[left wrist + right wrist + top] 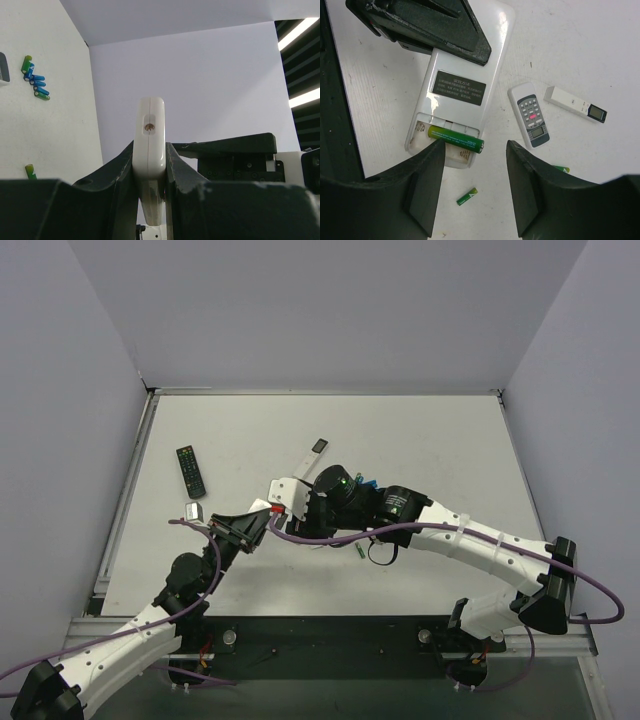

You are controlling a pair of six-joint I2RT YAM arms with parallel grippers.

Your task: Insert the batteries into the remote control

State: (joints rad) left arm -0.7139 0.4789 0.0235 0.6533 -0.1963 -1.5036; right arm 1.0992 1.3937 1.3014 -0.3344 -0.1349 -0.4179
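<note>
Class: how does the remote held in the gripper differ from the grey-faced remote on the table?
The held remote is clamped by the left gripper; the grey-faced remote lies on the table. The held remote shows its back, bay open, a green battery in it; the grey-faced one shows buttons. Both have white bodies.

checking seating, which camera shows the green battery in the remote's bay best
Right wrist: green battery lies askew across the open bay of the remote control. Left wrist shows only the remote's end in the left gripper; top view, right arm hides it.
</note>
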